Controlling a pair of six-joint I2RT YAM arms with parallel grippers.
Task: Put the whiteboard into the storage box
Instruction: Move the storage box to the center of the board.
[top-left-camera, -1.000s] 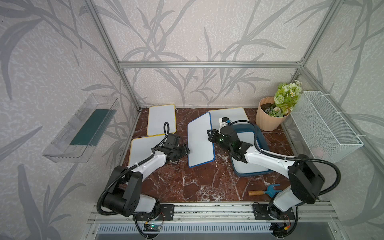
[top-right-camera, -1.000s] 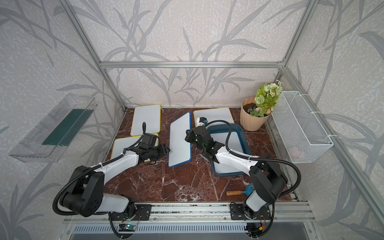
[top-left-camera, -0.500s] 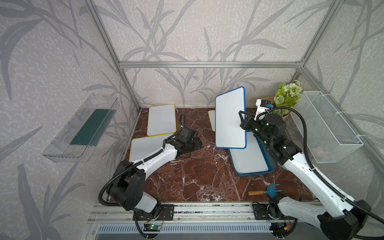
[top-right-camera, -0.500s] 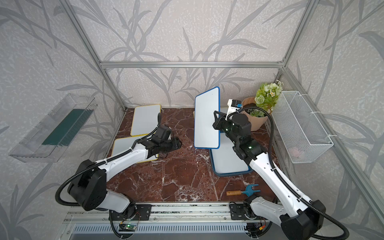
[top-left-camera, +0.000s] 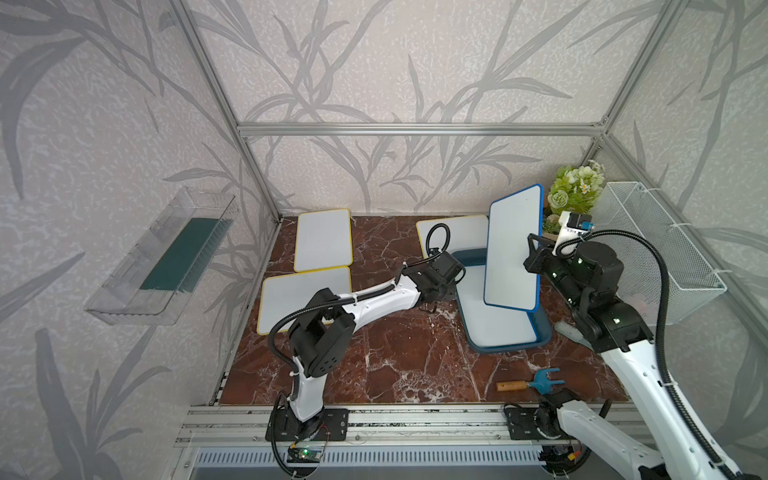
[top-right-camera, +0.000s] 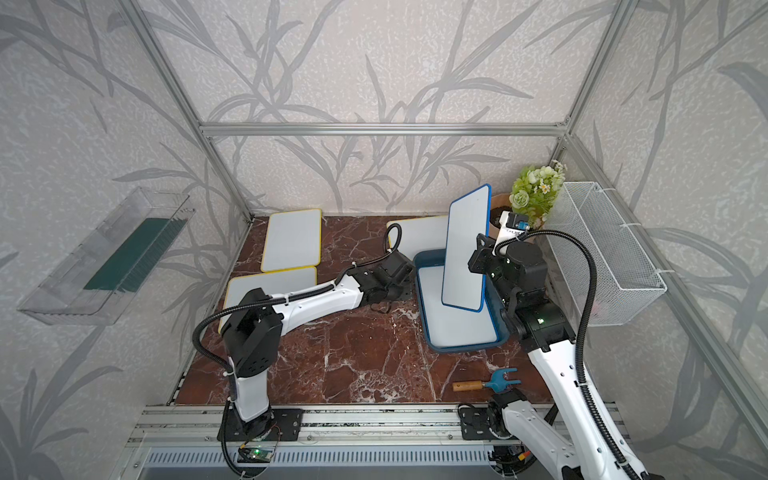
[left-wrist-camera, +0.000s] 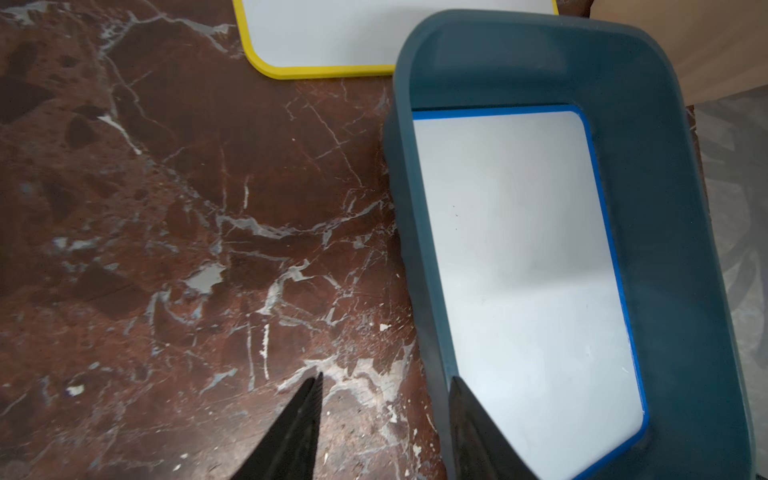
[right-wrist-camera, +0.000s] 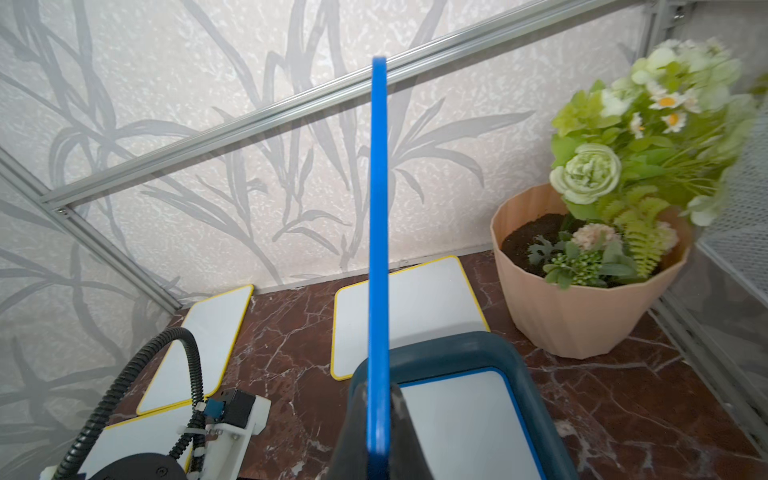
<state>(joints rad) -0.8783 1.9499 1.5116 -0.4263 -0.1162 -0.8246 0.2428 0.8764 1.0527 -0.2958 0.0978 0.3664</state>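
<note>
My right gripper (top-left-camera: 530, 258) (top-right-camera: 478, 258) (right-wrist-camera: 379, 390) is shut on the edge of a blue-framed whiteboard (top-left-camera: 513, 249) (top-right-camera: 465, 249) (right-wrist-camera: 378, 208). It holds the board upright above the dark teal storage box (top-left-camera: 507, 349) (top-right-camera: 465, 348) (left-wrist-camera: 665, 208) (right-wrist-camera: 457, 345). Another blue-framed whiteboard (left-wrist-camera: 528, 270) (top-left-camera: 494, 324) lies flat inside the box. My left gripper (left-wrist-camera: 386, 376) (top-left-camera: 449, 287) is open at the box's left wall. One finger is over the marble and the other over the board inside, with the wall between them.
Three yellow-framed whiteboards (top-left-camera: 324, 239) (top-left-camera: 305, 297) (top-left-camera: 453, 232) lie on the marble floor. A flower pot (top-left-camera: 575, 195) (right-wrist-camera: 582, 311) stands at the back right beside a white wire basket (top-left-camera: 656, 249). A clear bin (top-left-camera: 162, 257) hangs on the left wall. A small rake (top-left-camera: 532, 384) lies near the front.
The right arm lifted the blue-framed whiteboard off the floor, swung it rightward and stood it upright over the box. The left gripper moved right to the box's wall, its jaws narrowing.
</note>
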